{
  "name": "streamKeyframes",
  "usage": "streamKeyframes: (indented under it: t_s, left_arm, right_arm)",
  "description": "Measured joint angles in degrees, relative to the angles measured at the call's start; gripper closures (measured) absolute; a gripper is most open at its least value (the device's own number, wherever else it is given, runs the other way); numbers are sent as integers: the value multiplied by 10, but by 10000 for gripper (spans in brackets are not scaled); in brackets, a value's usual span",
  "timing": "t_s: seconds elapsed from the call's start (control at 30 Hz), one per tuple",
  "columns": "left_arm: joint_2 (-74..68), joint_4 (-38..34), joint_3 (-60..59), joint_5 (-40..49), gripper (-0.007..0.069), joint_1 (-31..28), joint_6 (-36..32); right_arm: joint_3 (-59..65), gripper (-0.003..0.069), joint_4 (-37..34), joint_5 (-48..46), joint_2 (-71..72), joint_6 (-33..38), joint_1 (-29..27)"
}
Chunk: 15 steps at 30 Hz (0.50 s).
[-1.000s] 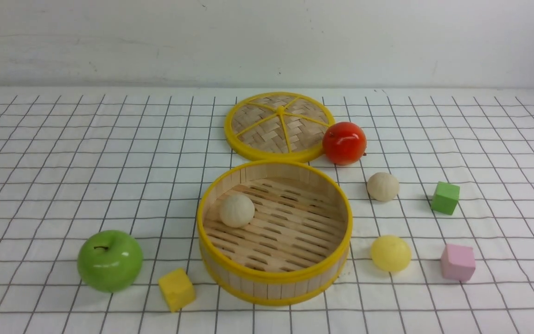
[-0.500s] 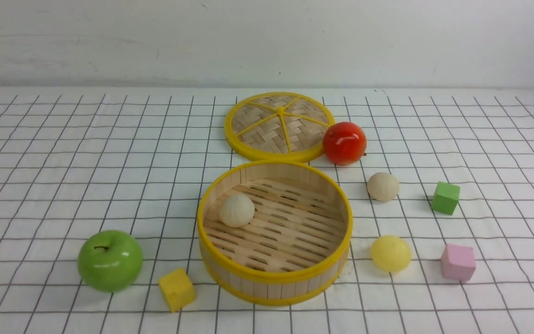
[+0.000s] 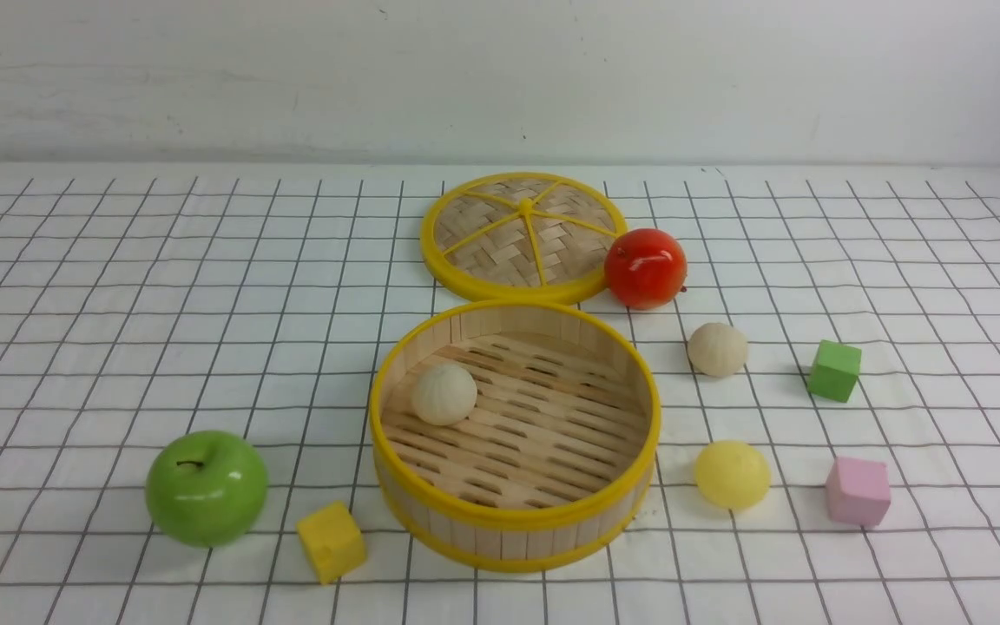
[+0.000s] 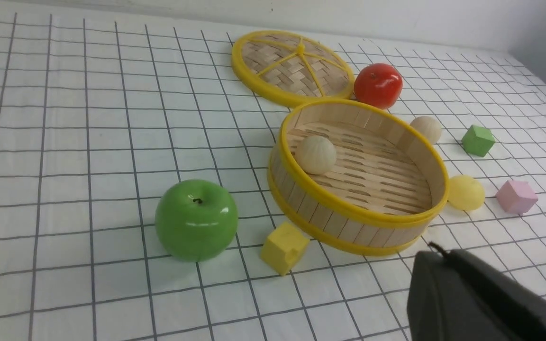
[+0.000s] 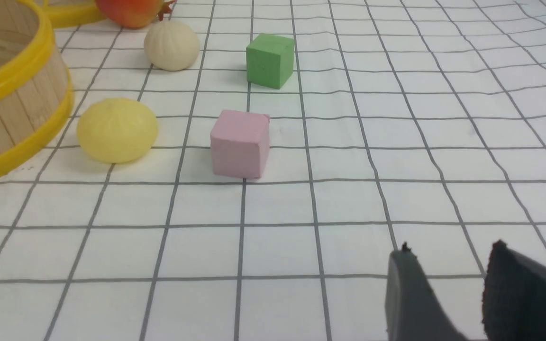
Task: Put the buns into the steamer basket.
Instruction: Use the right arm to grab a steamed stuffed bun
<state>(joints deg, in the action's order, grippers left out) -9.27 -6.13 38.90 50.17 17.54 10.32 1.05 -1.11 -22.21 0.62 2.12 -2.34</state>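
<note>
The steamer basket (image 3: 513, 525) stands in the middle of the checked cloth. One cream bun (image 3: 444, 393) lies inside it on the slatted floor, near the left wall. A second cream bun (image 3: 717, 349) and a pale yellow bun (image 3: 732, 473) rest on the cloth to the basket's right. Neither gripper shows in the front view. In the left wrist view my left gripper (image 4: 436, 251) is shut and empty, hanging short of the basket's near wall (image 4: 349, 222). In the right wrist view my right gripper (image 5: 450, 248) is open and empty, well short of the yellow bun (image 5: 116, 130).
A green apple (image 3: 206, 488) and a yellow cube (image 3: 331, 541) sit front left of the basket. The woven lid (image 3: 522, 234) and a glossy red fruit (image 3: 644, 267) lie behind it. A green cube (image 3: 833, 370) and a pink cube (image 3: 857, 490) stand right of the buns.
</note>
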Motion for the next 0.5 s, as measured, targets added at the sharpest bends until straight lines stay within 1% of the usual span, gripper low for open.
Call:
streamKeyframes:
  t_s: [0.17, 0.23, 0.3, 0.37, 0.43, 0.47, 0.5]
  left_arm:
    - [0, 10, 0, -5, 638, 0, 0]
    - [0, 30, -8, -28, 638, 0, 1]
    - [2, 45, -23, -69, 638, -5, 1]
    - [11, 50, -48, -117, 638, -24, 1]
    - [26, 51, -88, -169, 638, -58, 1]
    - [28, 50, -93, -174, 638, -62, 1]
    - [42, 50, -134, -210, 638, -94, 1]
  right_arm:
    - [0, 418, 0, 0, 0, 0, 0]
    - [0, 418, 0, 0, 0, 0, 0]
    - [0, 418, 0, 0, 0, 0, 0]
    - [0, 418, 0, 0, 0, 0, 0]
    - [0, 418, 0, 0, 0, 0, 0]
    - [0, 418, 0, 0, 0, 0, 0]
    - [0, 418, 0, 0, 0, 0, 0]
